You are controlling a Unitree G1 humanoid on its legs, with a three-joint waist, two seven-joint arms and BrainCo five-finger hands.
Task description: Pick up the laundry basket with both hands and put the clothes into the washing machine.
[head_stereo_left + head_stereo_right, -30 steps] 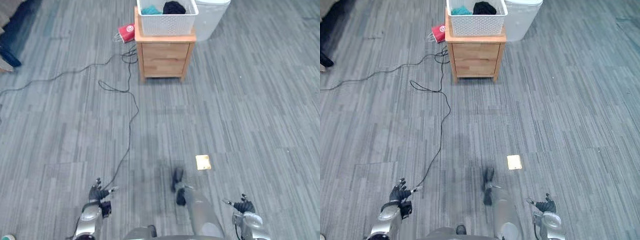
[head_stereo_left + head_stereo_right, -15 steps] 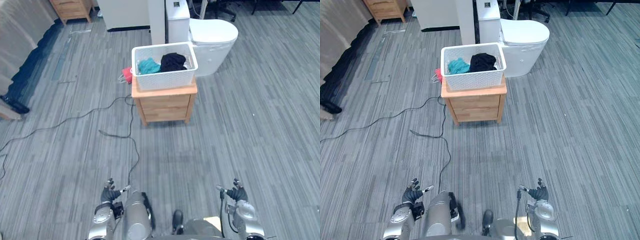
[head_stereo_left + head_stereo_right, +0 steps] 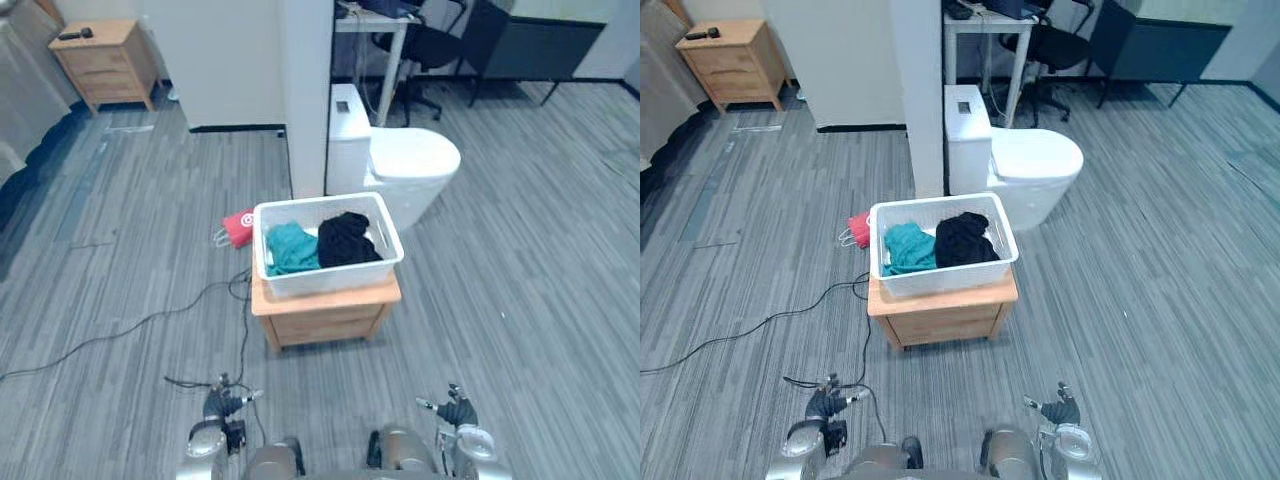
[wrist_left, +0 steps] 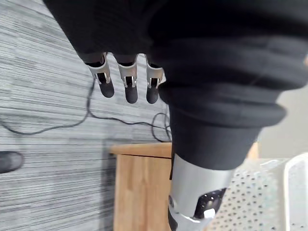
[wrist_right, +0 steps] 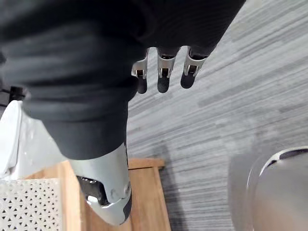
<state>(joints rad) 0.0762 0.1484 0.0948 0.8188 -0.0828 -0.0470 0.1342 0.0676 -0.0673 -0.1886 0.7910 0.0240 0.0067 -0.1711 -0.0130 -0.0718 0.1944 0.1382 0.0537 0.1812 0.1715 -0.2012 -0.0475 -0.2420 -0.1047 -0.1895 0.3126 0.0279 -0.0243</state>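
A white perforated laundry basket point(image 3: 327, 273) sits on a low wooden cabinet point(image 3: 325, 316) ahead of me. Inside it lie a teal garment point(image 3: 291, 247) and a black garment point(image 3: 346, 239). My left hand point(image 3: 224, 408) hangs low at the bottom left, open, with nothing in it. My right hand point(image 3: 456, 411) hangs low at the bottom right, open and empty too. Both hands are well short of the basket. In the left wrist view the hand's fingers point(image 4: 126, 81) are relaxed above the floor, with the cabinet point(image 4: 139, 187) past them. In the right wrist view the fingers point(image 5: 163, 72) are straight.
A white toilet point(image 3: 400, 162) stands just behind the basket beside a white wall column point(image 3: 305, 90). A red bag point(image 3: 237, 226) lies on the floor left of the cabinet. A black cord point(image 3: 130, 325) trails across the floor to the left. Another wooden cabinet point(image 3: 100, 62) stands far left; a chair and desk point(image 3: 420, 45) behind.
The camera has tilted up and come closer: the basket and cabinet now show lower and larger, and the far room has come into view. Both hands stay low and open.
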